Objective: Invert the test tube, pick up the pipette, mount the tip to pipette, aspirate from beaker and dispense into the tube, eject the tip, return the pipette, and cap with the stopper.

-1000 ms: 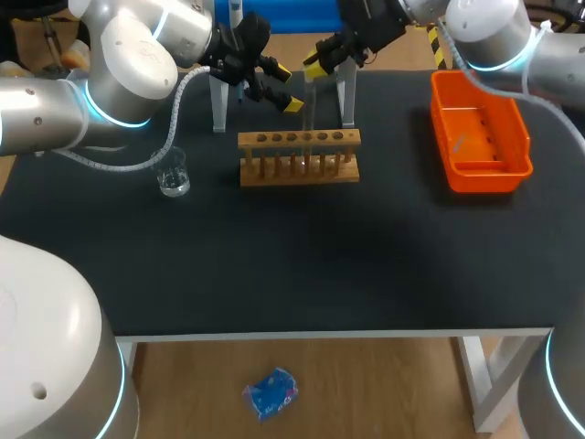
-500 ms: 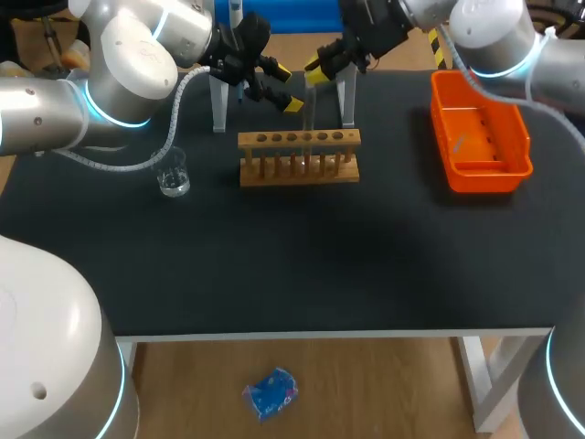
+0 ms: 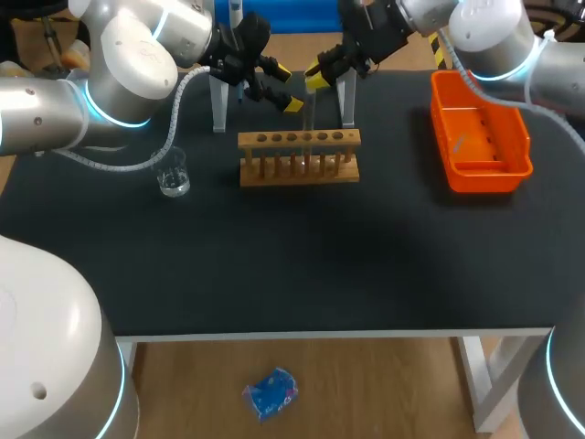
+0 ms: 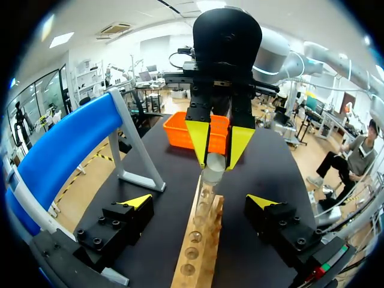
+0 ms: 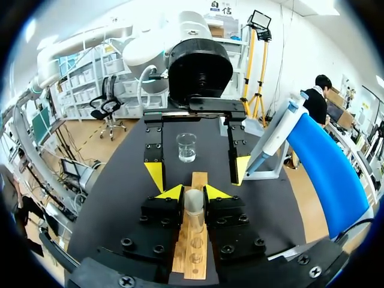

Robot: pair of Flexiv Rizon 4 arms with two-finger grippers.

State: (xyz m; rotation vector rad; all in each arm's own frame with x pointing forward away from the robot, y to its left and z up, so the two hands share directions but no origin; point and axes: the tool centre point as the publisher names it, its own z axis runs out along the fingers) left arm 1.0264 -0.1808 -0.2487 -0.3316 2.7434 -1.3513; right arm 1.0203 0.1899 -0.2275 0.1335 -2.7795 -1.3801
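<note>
My right jaws pinch the test tube (image 5: 193,204), held upright over the wooden rack (image 3: 299,155). My left jaws are spread wide above the rack, facing the tube. The beaker (image 3: 173,174) stands left of the rack.

The table (image 3: 274,265) is matte black, the bin (image 3: 480,137) bright orange. The rack (image 3: 299,157) is pale, honey-coloured wood, and the beaker (image 3: 173,174) is clear glass.

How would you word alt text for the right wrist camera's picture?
The right hand grips a clear glass test tube upright at a wooden tube rack. Facing it, the left hand is open, with a small glass beaker beyond.
</note>
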